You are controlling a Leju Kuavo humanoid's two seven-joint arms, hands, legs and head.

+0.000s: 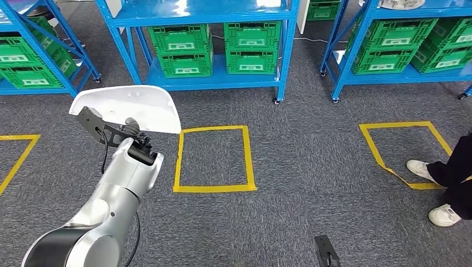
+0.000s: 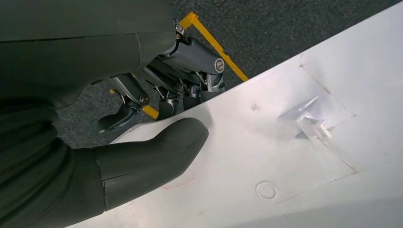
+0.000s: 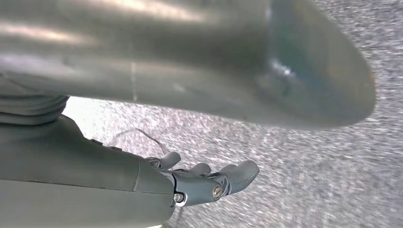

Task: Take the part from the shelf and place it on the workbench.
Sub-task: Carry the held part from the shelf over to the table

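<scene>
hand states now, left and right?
Left hand: holding the white part, thumb on top.
Right hand: holds nothing, fingers loosely extended, open.

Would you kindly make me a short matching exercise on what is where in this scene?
Things:
1. white part
2. green crates
3. yellow tape square
4. white shoes

Places:
A. on the blue shelves
B. held by the left hand
C. at the right edge, on a person's feet
D. on the grey carpet, in front of the middle shelf

Pairs: 1-B, 2-A, 3-D, 4-C
</scene>
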